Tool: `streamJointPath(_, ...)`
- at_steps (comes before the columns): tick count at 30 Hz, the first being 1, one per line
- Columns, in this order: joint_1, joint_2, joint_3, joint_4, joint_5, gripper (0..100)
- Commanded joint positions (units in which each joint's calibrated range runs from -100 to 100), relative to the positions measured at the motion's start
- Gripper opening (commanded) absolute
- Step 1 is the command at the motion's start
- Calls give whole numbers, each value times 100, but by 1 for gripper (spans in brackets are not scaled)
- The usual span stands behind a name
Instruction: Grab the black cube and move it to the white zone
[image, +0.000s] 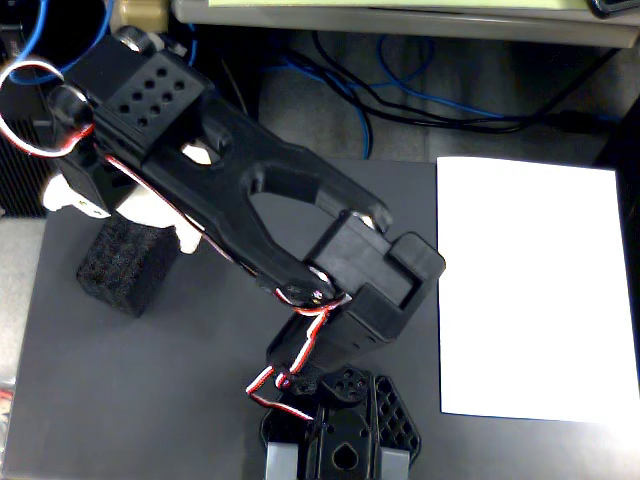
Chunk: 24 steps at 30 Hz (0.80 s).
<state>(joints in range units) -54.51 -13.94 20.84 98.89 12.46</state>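
At the left of the fixed view the black cube (128, 263) sits on the dark grey mat (160, 390), partly tucked under the gripper (150, 215), whose white fingers (72, 198) show above and beside the block; whether they are closed on it or merely standing over it I cannot tell, since the arm's own black body covers the contact. My worry is that the foam is soft and rough; a shallow or off-centre pinch could let it twist out on the lift, or drag along the mat and tip. The long carry rightward could also snag the red-and-white wires (300, 345) looped near the joints. The arm reaches from its base (340, 440) at the bottom centre, up and leftward, folded low at the elbow. Far right lies the white zone (530, 290), bare, well apart from the cube.
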Motion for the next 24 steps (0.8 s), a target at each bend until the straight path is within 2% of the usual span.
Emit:
streamJointPath(1,-9,-122,-80,60,32,49)
streamJointPath(9,-9,-130,-1232,43,27,49)
streamJointPath(12,42,-38,-1132,60,1,53)
streamJointPath(15,42,-38,-715,51,27,65)
streamJointPath(24,42,315,-352,-326,27,66)
